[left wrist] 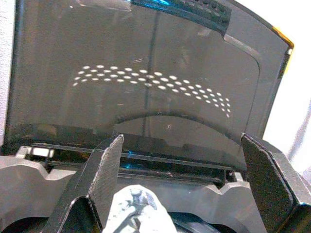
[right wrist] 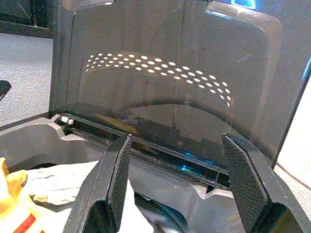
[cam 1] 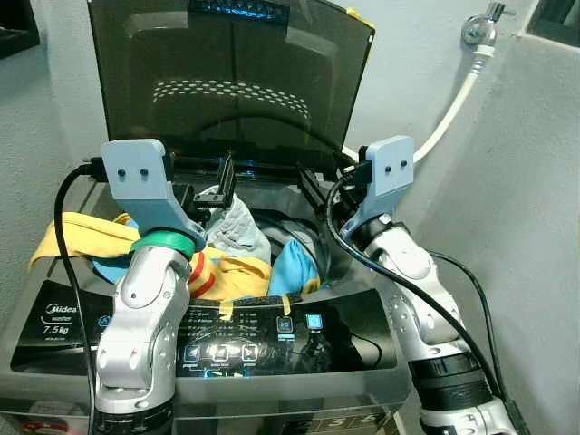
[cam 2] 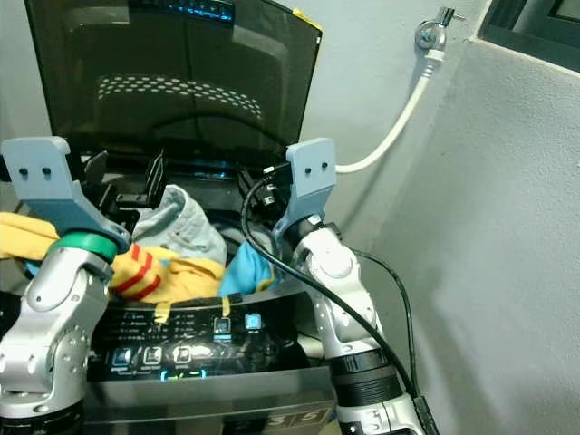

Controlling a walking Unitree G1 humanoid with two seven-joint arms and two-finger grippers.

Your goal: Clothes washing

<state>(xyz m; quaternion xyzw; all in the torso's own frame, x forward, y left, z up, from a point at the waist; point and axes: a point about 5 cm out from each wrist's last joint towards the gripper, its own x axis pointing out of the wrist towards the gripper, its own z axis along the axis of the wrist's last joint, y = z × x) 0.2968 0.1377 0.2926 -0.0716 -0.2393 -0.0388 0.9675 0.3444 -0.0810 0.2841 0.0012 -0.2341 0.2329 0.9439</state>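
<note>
A top-loading washing machine (cam 1: 54, 317) stands before me with its dark see-through lid (cam 1: 227, 82) raised. Clothes heap out of the drum mouth: a yellow garment (cam 1: 82, 237) draped over the left rim, a grey garment (cam 1: 243, 228) bunched up in the middle, a red-and-yellow striped piece (cam 1: 201, 274) and a blue garment (cam 1: 292, 267). My left gripper (cam 1: 216, 186) hovers open just above the grey garment (left wrist: 138, 208), whose peak rises between the fingers. My right gripper (right wrist: 180, 179) is open over the back right of the drum, holding nothing.
The lit control panel (cam 1: 272, 331) runs along the washer's front edge, under both forearms. A white hose (cam 1: 453, 109) runs from a wall tap (cam 1: 480, 27) down behind the washer. A grey wall (cam 1: 535, 227) stands close on the right.
</note>
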